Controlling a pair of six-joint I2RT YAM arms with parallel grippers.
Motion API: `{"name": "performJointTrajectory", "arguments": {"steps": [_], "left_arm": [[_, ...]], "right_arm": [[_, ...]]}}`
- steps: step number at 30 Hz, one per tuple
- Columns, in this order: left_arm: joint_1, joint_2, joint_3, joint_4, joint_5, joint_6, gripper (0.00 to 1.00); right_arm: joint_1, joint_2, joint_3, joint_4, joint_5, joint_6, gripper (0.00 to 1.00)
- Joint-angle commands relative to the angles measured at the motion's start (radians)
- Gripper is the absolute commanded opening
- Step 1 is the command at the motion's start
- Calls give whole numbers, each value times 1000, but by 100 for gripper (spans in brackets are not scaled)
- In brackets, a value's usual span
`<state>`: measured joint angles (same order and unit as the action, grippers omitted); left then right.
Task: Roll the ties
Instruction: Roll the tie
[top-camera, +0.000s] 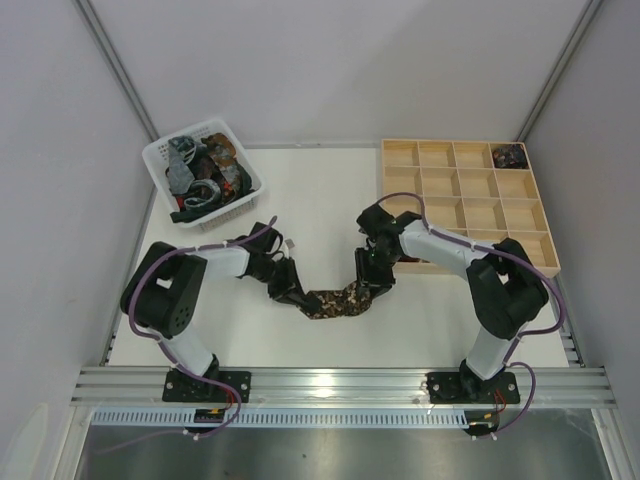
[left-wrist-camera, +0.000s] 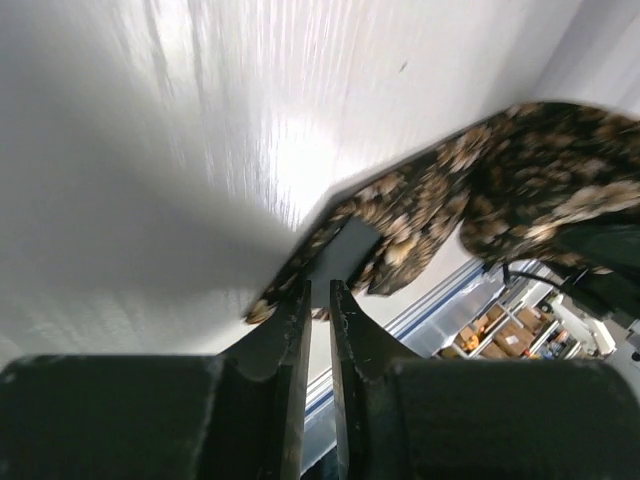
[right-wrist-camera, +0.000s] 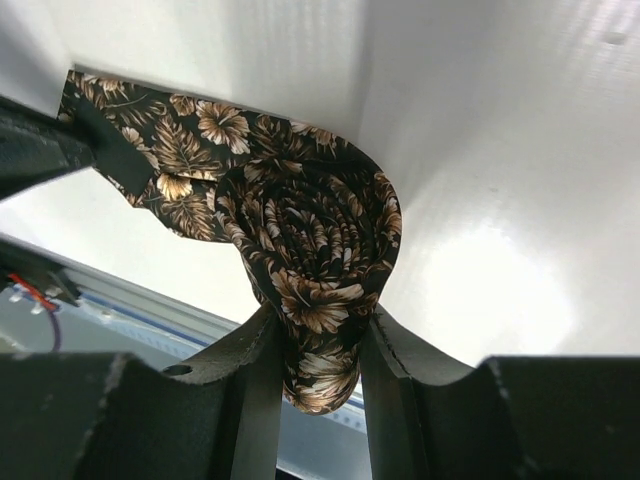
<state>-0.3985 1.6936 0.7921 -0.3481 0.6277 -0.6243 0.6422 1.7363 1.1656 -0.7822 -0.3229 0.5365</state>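
Observation:
A dark brown tie with tan floral print (top-camera: 335, 300) lies stretched between my two grippers near the table's front. My right gripper (top-camera: 372, 283) is shut on its rolled-up end. In the right wrist view the coiled roll (right-wrist-camera: 310, 230) sits squeezed between the two fingers (right-wrist-camera: 320, 330). My left gripper (top-camera: 288, 290) holds the other, flat end. In the left wrist view its jaws (left-wrist-camera: 318, 290) stand almost together, pinching the tie's edge (left-wrist-camera: 400, 230) at the tips. The left fingers (right-wrist-camera: 40, 150) also show in the right wrist view, on the tie's end.
A white basket (top-camera: 185, 133) with several more ties (top-camera: 205, 170) stands at the back left. At the back right is a wooden compartment tray (top-camera: 470, 197), with one dark rolled tie (top-camera: 510, 155) in its far right corner cell. An aluminium rail (top-camera: 340, 385) runs along the near edge.

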Motion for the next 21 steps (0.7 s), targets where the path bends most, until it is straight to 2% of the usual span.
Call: {"name": "performJointTrajectory", "arguments": {"steps": [1,5,9,21], "left_arm": [[-37,-8,-31,50,16,-21,17],[-74,-45,-24,81,58,-63,18],[-123,-14,65,80,104,-107,18],[-191,139,200,142,168,-212,17]], "right_arm": [[7,12,77,-135,99,-32,17],[42,43,150,-202,192,-38,17],[77,72,190,-227,252,-32,17],[114,92,213,-216,292,-4,18]]}}
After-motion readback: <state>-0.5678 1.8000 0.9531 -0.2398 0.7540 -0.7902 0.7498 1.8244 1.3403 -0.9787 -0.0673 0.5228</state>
